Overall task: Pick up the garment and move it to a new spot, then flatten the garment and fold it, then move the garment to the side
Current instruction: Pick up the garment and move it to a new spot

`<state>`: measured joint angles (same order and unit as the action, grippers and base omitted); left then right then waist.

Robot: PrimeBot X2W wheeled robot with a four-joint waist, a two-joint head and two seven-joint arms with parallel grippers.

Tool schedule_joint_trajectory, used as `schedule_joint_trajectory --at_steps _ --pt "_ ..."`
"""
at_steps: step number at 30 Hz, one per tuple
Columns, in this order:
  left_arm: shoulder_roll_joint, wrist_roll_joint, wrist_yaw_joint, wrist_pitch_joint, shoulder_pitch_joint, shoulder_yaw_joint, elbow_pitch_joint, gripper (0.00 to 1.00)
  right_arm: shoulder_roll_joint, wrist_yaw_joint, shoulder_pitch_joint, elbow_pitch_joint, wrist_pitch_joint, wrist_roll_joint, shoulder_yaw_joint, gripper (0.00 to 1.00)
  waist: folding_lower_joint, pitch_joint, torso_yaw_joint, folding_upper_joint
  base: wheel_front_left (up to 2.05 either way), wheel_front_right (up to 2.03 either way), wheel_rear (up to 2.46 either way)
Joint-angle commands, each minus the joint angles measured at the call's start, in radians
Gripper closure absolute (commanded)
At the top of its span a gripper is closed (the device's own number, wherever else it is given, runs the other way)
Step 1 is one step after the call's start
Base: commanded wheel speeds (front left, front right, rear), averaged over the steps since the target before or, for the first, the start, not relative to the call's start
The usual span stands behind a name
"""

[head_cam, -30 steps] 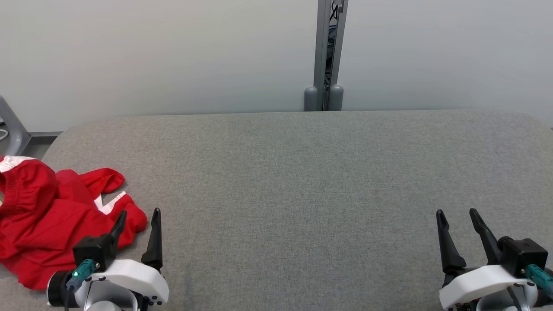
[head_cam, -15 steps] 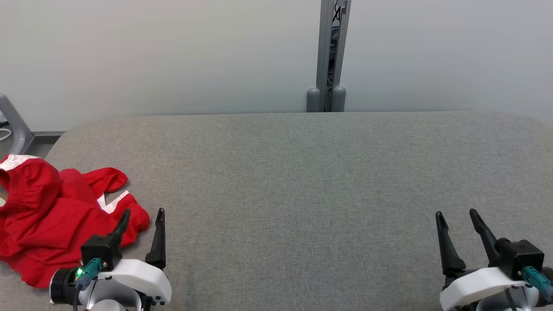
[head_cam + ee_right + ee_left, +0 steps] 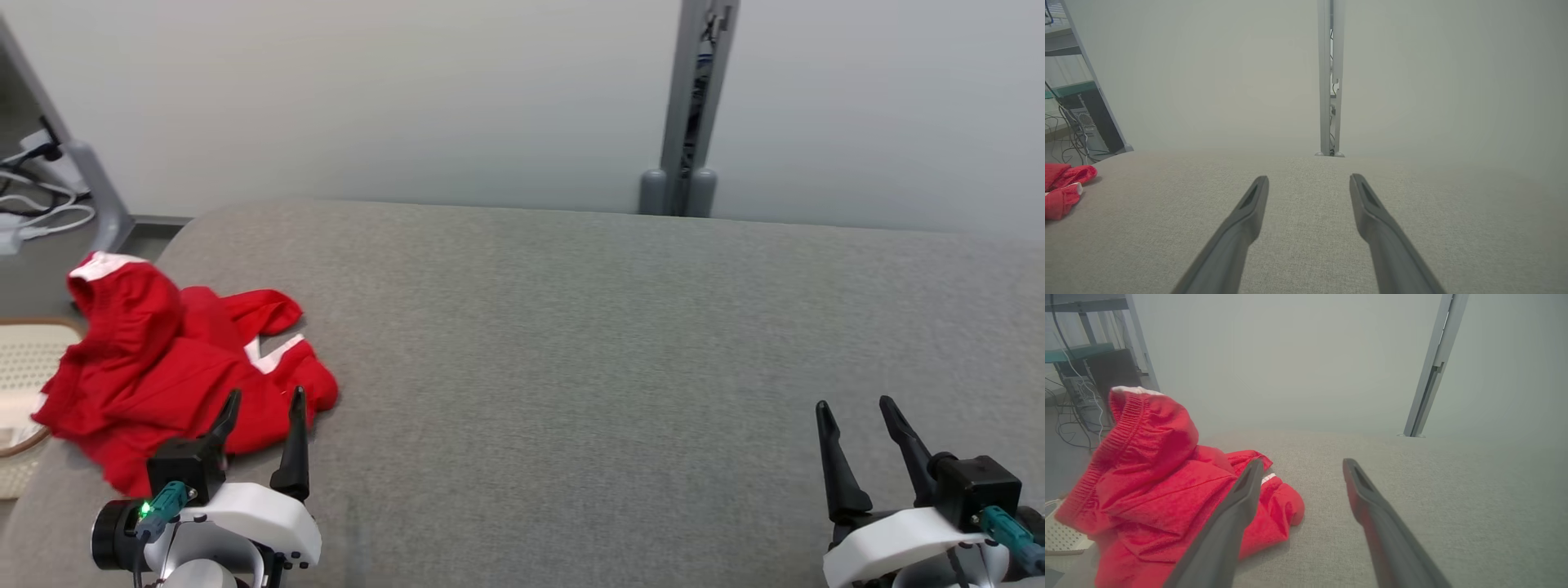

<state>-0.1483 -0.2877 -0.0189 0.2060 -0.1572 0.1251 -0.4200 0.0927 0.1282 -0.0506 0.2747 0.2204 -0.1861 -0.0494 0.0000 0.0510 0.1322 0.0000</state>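
Status: I see garment [image 3: 175,359] bunched at left end of surface [image 3: 571,343], reaching left edge, white basket [image 3: 24,359] just beyond.
L tool [image 3: 266,394]: jaws wide apart, empty. One finger over garment's near hem, other over bare surface; no contact.
R tool [image 3: 852,403]: jaws wide apart, empty, well apart at far right.
I judge pick-up not yet begun.
Risks:
- off-centre approach: pinch on single layer, slips on lift
- sideways nudge: garment slides off edge
- descent too low: fingers snag surface cover

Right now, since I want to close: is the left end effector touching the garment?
No. In the left wrist view the left end effector overlaps the garment; but it is held well above it.
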Motion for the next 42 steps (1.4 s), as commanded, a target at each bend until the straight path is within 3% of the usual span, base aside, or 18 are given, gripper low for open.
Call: schedule_joint_trajectory --at_steps 1,16,26,42 --pt "-0.007 0.002 -0.006 0.004 -0.014 -0.001 0.002 0.0 0.002 0.005 0.005 -0.003 0.004 -0.004 -0.003 0.0 0.0 -0.001 0.034 0.0 0.0 0.0 0.0" --pt "-0.008 -0.018 -0.022 -0.006 0.008 0.004 0.032 0.0 -0.012 0.005 -0.005 -0.005 0.012 -0.016 -0.03 0.0 0.0 -0.006 0.256 0.0 0.0 0.0 0.0" --pt "-0.007 -0.031 -0.042 -0.016 0.041 0.007 0.072 0.0 -0.023 0.004 -0.013 0.001 0.017 -0.008 -0.031 0.0 0.0 -0.013 0.359 0.0 0.0 0.0 0.0" --pt "-0.02 -0.04 -0.053 -0.025 0.029 0.013 0.102 0.0 -0.017 0.004 -0.024 0.013 0.017 -0.012 -0.042 0.0 0.0 -0.018 0.369 0.0 0.0 0.0 0.0"
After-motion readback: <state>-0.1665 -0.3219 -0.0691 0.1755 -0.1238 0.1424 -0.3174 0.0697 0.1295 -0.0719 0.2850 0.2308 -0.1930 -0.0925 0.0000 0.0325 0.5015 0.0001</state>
